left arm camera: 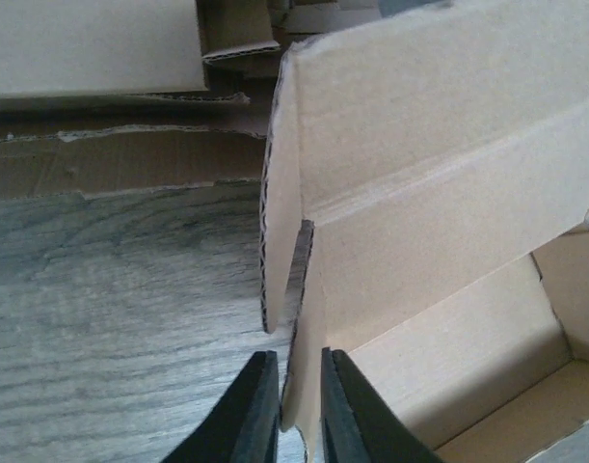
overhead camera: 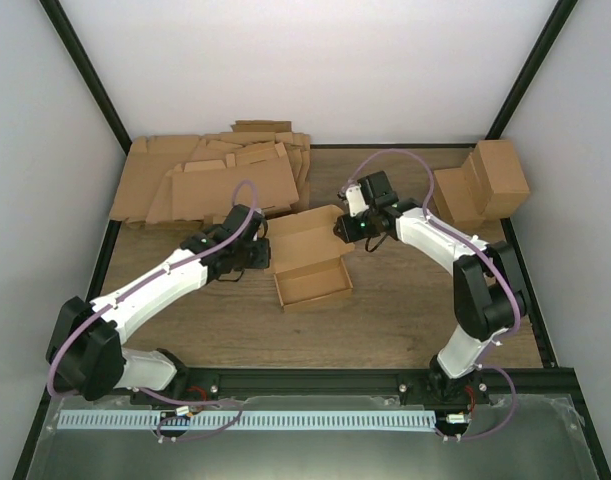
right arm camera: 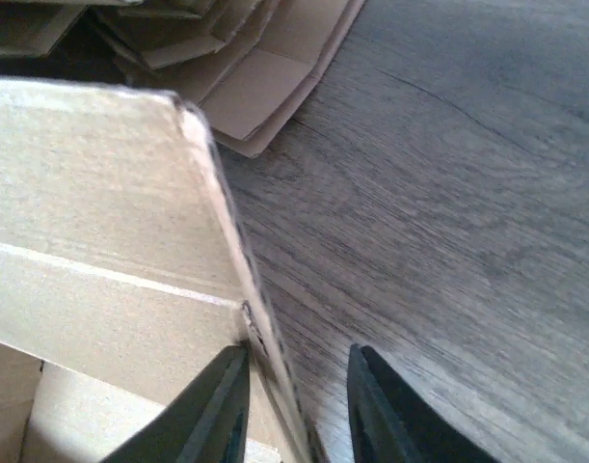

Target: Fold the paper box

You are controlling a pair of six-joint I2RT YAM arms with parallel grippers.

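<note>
The left arm reaches from its base diagonally forward and to the right, forearm low over the tabletop (overhead camera: 405, 300), so that the left tool (left arm camera: 299, 355) meets the left end of the paper box (overhead camera: 310, 265). Its two fingers stand on either side of the box's left side wall and are closing on that wall's edge. The right arm rises from its base, bends at the elbow and comes back to the left, bringing the right tool (right arm camera: 300, 352) down at the box's far right corner. That tool straddles the right side wall with one finger against the cardboard and the other standing apart from it, so it is released. The box sits mid-tabletop, its long axis running left to right with the right end a little farther back. The tray opens upward and the lid panel rises along the far side.
</note>
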